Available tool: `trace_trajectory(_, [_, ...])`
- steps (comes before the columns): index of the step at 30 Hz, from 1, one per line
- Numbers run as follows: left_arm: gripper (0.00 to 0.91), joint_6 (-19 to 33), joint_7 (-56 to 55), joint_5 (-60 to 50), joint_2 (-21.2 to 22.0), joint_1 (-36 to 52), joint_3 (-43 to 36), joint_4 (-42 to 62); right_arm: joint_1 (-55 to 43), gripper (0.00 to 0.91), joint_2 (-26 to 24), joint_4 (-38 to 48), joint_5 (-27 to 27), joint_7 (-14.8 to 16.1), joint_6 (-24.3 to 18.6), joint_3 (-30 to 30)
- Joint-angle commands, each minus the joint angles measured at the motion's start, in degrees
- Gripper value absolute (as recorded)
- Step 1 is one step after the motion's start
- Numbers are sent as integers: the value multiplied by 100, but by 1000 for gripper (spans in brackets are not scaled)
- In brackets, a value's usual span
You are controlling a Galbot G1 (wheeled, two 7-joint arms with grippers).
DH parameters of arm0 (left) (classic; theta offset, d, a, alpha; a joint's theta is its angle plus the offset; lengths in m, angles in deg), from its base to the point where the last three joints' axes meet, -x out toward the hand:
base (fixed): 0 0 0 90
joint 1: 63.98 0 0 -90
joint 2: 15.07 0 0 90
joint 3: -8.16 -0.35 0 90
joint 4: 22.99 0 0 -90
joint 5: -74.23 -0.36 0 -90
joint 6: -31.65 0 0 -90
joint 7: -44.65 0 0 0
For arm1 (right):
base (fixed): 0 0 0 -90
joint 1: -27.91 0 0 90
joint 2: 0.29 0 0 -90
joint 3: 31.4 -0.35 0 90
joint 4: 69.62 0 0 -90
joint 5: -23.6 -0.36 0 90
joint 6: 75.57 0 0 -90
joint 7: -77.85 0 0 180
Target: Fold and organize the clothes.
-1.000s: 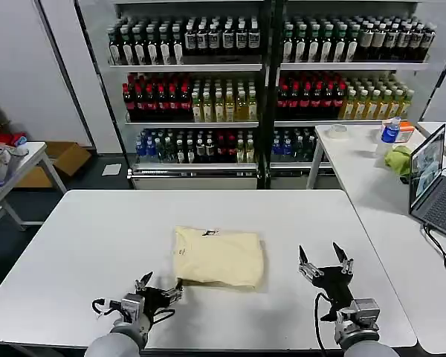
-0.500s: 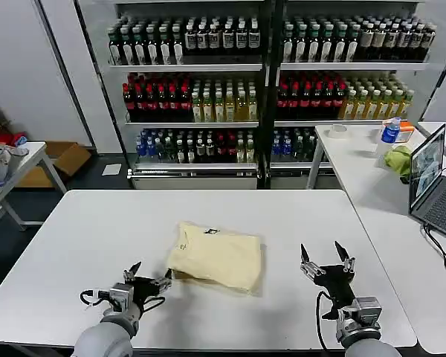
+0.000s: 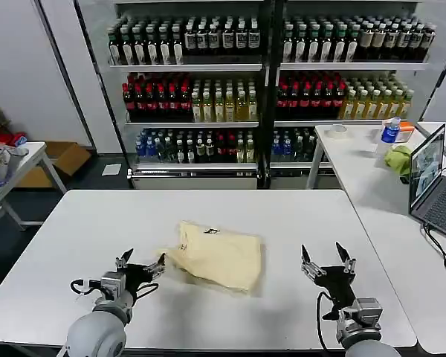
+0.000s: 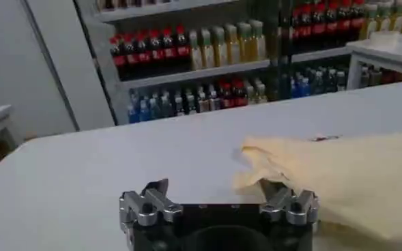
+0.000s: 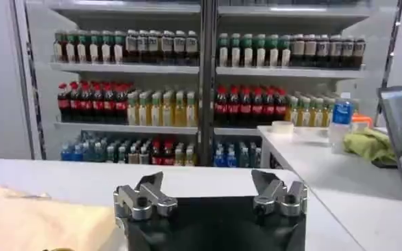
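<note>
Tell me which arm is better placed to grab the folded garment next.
Left. The left gripper sits open right at the cream garment's near-left corner; the right gripper is open too, but stands apart from the cloth.

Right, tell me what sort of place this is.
Probably a robot test lab staged like a shop. Tall metal shelves packed with rows of drink bottles line the back wall, plain white tables fill the floor, and an open grey laptop sits on the side table beside the work area.
</note>
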State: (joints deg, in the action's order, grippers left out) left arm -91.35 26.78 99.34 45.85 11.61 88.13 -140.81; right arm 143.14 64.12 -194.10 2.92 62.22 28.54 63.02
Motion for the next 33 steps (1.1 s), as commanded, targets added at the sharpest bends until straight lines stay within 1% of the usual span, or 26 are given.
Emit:
trace_trajectory(1, [907,1,-15,-20,-29,-489,468,-458,5,907,43,-43,-2,3,-6,-25])
trace_trajectory(8, [907,154,-83,367,-46,-895,1000,-1022,0,907,53,-69,-2,2,-69,-12])
trace_trajectory(14, [907,470,-116,458,44,-830,929,-945,-60,907,64,-115,2,-75,-115,30])
trace_trajectory(17, [907,583,-138,627,129,-773,893,-954,-27,907,58,-187,50,-29,-8,24])
trace_trajectory(23, [907,797,-96,830,173,-811,903,-1057,31,907,94,-299,78,-28,-10,6])
trace_trajectory(33, [907,875,-16,836,208,-812,876,-1128,47,907,117,-322,130,-55,-2,-35])
